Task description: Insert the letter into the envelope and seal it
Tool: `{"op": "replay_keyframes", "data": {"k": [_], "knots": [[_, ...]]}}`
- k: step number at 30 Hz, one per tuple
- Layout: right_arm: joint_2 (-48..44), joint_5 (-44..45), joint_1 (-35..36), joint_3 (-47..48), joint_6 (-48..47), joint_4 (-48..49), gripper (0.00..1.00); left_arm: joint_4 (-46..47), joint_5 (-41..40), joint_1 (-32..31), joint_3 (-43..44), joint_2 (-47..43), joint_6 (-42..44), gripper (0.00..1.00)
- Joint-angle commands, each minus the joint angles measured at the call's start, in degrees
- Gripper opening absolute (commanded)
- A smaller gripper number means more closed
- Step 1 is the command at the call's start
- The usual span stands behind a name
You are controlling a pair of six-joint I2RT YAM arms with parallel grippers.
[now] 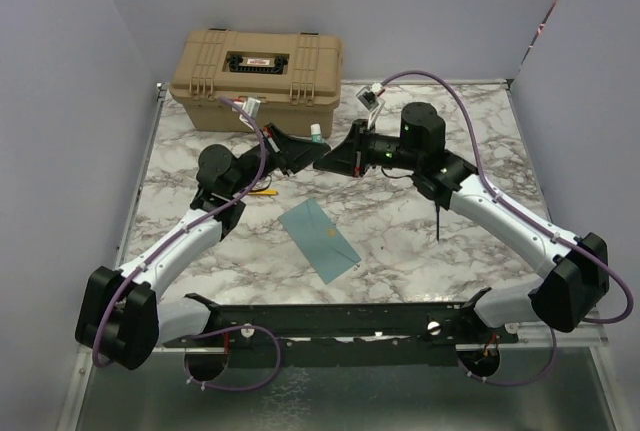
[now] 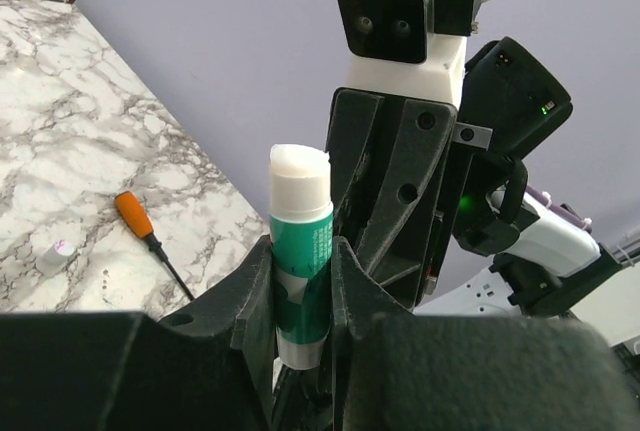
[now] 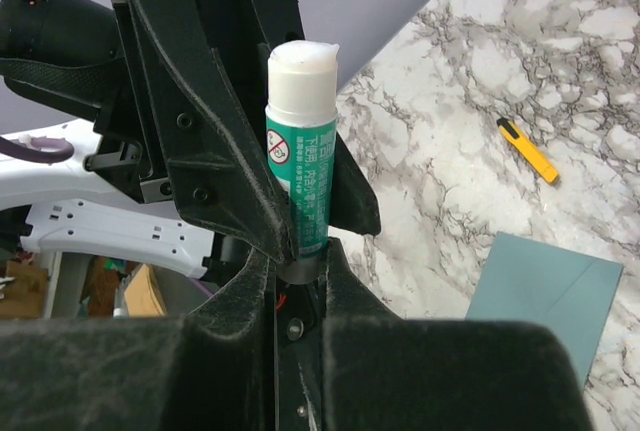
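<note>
Teal paper of the envelope (image 1: pixel 320 239) is seen flat on the worktop (image 1: pixel 400 241), no letter visible, while the glue stick (image 2: pixel 300 201) is clamped by the left hand (image 2: pixel 300 261) and pinched by the right hand (image 3: pixel 300 266), so it could be wrenched loose and dropped if pulled unevenly.

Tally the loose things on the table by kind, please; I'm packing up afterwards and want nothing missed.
Envelope: 1
Glue stick: 1
Screwdriver: 1
Utility knife: 1
Case: 1
Small white object: 1
Total: 6
</note>
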Motion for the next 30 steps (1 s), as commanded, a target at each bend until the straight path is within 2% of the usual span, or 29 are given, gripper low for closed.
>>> {"op": "replay_keyframes", "data": {"k": [1, 4, 5, 8, 11, 13, 16, 21, 26, 30], "knots": [[-1.1, 2.3, -0.4, -0.4, 1.4, 2.1, 0.11, -0.4, 0.3, -0.8, -2.2, -0.5, 2.4, 0.0], [-1.6, 5.7, -0.6, -0.6, 0.3, -1.9, 0.44, -5.4, -2.8, -0.8, -1.8, -1.2, 6.4, 0.0], [-2.2, 7.7, -0.6, -1.1, -0.7, -4.2, 0.49, -9.3, -4.9, -0.8, -1.2, -1.6, 9.0, 0.0], [-5.0, 20.3, -0.6, -3.5, -4.9, -12.8, 0.52, -26.6, -16.8, -0.8, 2.3, -1.9, 17.8, 0.0], [-5.9, 35.1, -2.7, -6.1, -4.2, -21.4, 0.55, -40.2, -28.8, -0.7, 5.8, 0.2, 22.5, 0.0], [-4.9, 42.7, -5.0, -7.4, -3.3, -25.4, 0.56, -42.9, -32.9, -0.7, 5.4, 0.6, 23.5, 0.0], [-0.5, 50.1, -9.2, -6.7, -1.7, -31.3, 0.57, -43.1, -33.9, -0.6, 3.9, 0.8, 24.2, 0.0], [10.4, 51.8, -14.2, -3.2, -2.6, -34.0, 0.6, -43.1, -33.7, -0.6, 3.3, 1.4, 24.9, 0.0], [22.0, 51.0, -14.6, 3.7, -6.5, -34.9, 0.6, -43.2, -33.2, -0.5, 3.3, 1.4, 26.0, 0.0], [27.3, 49.6, -14.6, 7.3, -9.2, -33.9, 0.59, -43.2, -32.5, -0.5, 3.4, 1.8, 26.4, 0.0]]}}
